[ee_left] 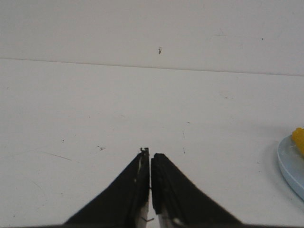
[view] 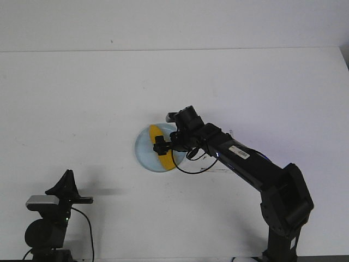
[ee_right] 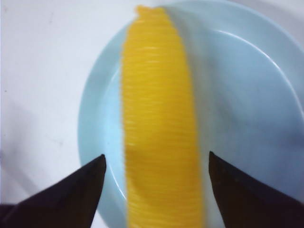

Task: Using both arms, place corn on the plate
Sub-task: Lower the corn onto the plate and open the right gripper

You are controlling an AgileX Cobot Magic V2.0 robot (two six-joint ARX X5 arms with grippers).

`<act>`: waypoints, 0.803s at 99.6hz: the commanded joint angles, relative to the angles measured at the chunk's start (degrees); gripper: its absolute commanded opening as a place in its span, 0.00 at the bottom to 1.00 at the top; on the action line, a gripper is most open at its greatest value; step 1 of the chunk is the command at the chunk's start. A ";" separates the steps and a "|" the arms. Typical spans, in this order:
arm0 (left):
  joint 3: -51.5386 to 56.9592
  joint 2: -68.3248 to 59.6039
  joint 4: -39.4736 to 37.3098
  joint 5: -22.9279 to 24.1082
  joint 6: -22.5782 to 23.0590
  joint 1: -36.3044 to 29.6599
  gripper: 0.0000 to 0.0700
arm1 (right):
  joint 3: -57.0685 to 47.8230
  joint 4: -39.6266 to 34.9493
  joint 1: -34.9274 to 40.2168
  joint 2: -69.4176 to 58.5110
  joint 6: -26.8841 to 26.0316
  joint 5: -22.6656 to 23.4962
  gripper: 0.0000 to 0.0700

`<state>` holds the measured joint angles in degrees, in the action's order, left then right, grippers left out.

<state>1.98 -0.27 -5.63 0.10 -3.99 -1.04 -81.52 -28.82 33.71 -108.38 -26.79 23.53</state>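
The yellow-orange corn (view: 156,133) lies across the pale blue plate (view: 143,150) near the table's middle. My right gripper (view: 162,146) hovers over it, open. In the right wrist view the corn (ee_right: 159,123) runs lengthwise on the plate (ee_right: 247,95), and the two dark fingertips (ee_right: 95,173) stand apart on either side of it with a gap on each side. My left gripper (view: 67,176) is at the near left, far from the plate, shut and empty (ee_left: 150,153). The left wrist view catches the plate's edge (ee_left: 290,164) and a bit of corn (ee_left: 298,137).
The right arm (view: 245,161), with a white label and loose black cables, reaches from the near right corner toward the plate. The left arm's base (view: 46,232) stands at the near left. The white table's (view: 82,98) far edge meets a white wall.
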 commanded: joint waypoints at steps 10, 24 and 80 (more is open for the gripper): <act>-1.20 0.09 -0.85 -0.09 0.09 0.00 0.00 | -1.33 0.98 -0.15 4.11 3.45 -4.35 0.69; -1.20 0.09 -0.83 -0.09 0.09 0.00 0.00 | -1.31 0.92 -0.31 8.35 8.37 -10.49 0.69; -1.20 0.09 -0.83 -0.09 0.09 0.00 0.00 | 17.90 14.08 -5.25 27.36 20.90 -20.92 0.01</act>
<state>1.98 -0.25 -5.63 0.08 -3.99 -1.04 -66.78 -18.22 29.56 -83.31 -6.96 2.92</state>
